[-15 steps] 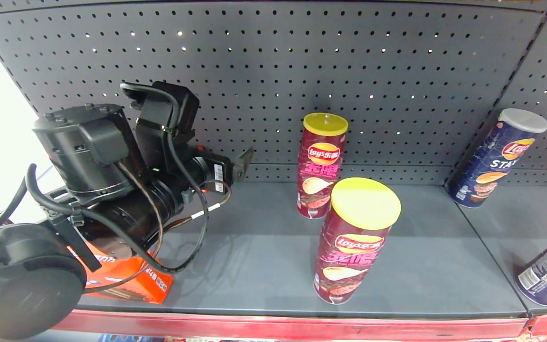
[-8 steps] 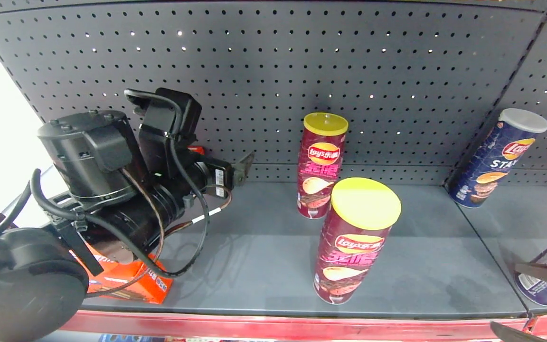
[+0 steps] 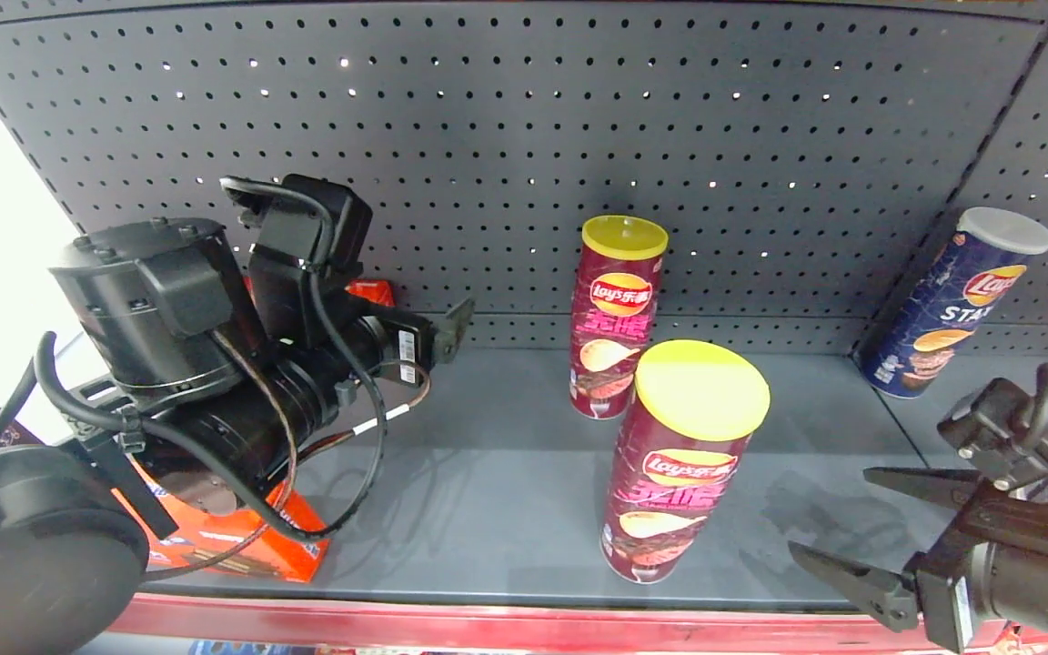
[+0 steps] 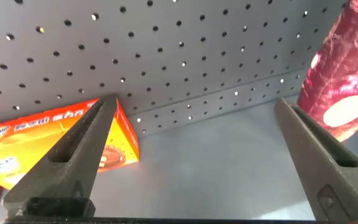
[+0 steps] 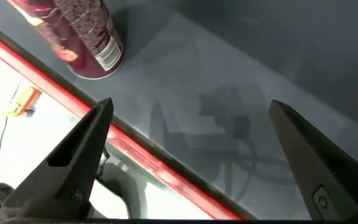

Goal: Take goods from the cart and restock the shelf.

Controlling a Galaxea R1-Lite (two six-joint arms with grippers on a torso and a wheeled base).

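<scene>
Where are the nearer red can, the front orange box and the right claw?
nearer red can (image 3: 670,482), head view, printed side.
front orange box (image 3: 292,546), head view, right corner.
right gripper (image 3: 829,511), head view, between its fingertips.

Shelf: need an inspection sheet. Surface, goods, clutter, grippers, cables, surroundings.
Surface: grey shelf with a red front edge; no spill seen.
Job's things: two maroon cans with yellow lids stand upright, back can behind front can; blue can at the right by the back panel; orange box at the front left, partly behind the left arm; second orange box at the back.
Clutter: nothing seen.
Grippers: left gripper open, empty, left of the back can; right gripper open, empty, at the front right.
Cables: black cable loops off the left arm above the shelf.
Surroundings: pegboard behind.
</scene>
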